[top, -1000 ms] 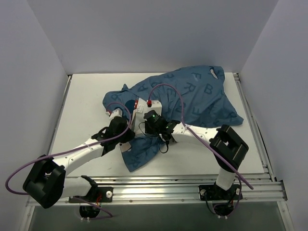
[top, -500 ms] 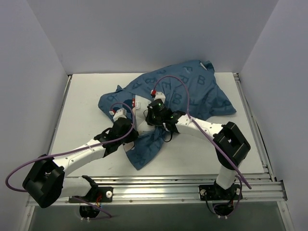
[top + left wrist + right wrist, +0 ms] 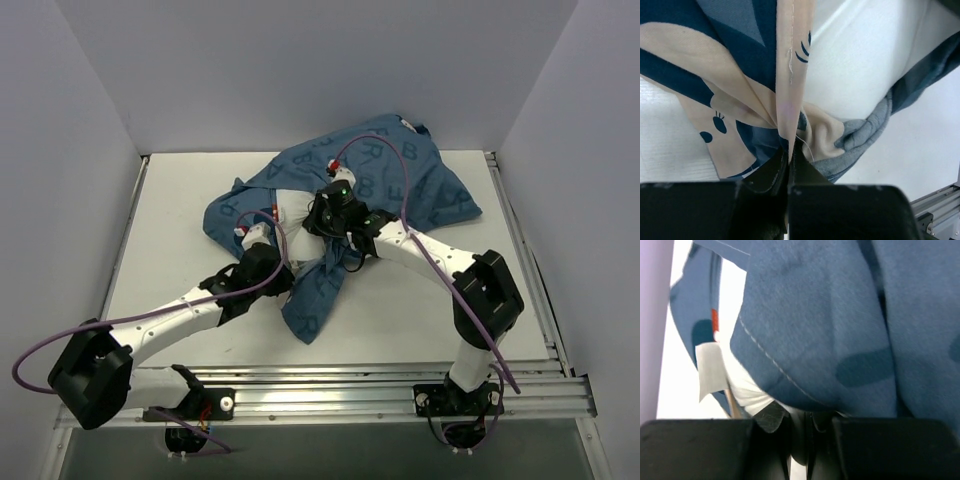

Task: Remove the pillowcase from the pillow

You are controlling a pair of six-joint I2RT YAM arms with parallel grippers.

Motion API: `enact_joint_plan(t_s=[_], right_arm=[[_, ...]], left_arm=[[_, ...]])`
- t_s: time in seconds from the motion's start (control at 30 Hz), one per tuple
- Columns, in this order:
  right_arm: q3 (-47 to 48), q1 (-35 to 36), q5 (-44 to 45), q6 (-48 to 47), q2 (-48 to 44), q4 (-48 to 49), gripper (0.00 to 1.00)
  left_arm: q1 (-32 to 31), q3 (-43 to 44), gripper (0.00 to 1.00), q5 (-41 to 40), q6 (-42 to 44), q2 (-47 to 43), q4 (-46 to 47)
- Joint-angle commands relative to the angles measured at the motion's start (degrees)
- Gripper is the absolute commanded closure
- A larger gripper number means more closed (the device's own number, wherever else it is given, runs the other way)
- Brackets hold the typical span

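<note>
Left gripper (image 3: pixel 790 155): jaws clamped on a bunched fold of the pillowcase (image 3: pixel 735 45), which fans out straight ahead of the tips. White pillow (image 3: pixel 860 55) is exposed ahead and right of the jaws. Right gripper (image 3: pixel 800 422): tips are buried under a blue fold, with white showing just left of them. Can't tell if it's pinching anything. The bulk of the cover lies on the table (image 3: pixel 180 200) beyond the right jaws.

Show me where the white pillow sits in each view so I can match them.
Top external: pillow shows as a small white patch at centre.
Left wrist: pillow fills the upper right.
Right wrist: pillow is a white sliver, lower left.
Shared landmark: the blue pillowcase edge bordering it.
</note>
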Motion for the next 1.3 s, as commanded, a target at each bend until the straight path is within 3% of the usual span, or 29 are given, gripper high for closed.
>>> enact_joint_plan(t_s=[0.0, 0.6, 0.73, 0.87, 1.03, 1.27], right_arm=[[9.6, -2.75, 6.07, 4.45, -4.99, 18.3, 1.0], [23.59, -7.67, 4.58, 5.07, -6.49, 11.62, 1.0], [21.49, -6.27, -0.78, 1.66, -7.45, 5.93, 1.0], [11.66, -1.88, 0.53, -2.48, -11.93, 1.52, 1.0], [-5.81, 6.11, 7.37, -2.93, -18.96, -0.94, 0.77], [-20.95, 14.56, 15.56, 3.39, -25.64, -1.13, 0.38]], left_arm=[[-3.14, 0.53, 0.98, 6.41, -0.31, 3.89, -9.1], [-4.54, 3.34, 0.97, 1.94, 0.39, 6.19, -13.93], [-4.37, 3.78, 0.98, 0.35, 0.91, 5.4, -13.68], [-4.28, 3.61, 0.98, -1.41, 1.18, 6.19, -12.79], [-3.14, 0.62, 0.98, -1.15, -2.07, 6.46, -8.76], [-2.96, -4.21, 0.98, -2.38, -6.55, 2.07, -4.79]])
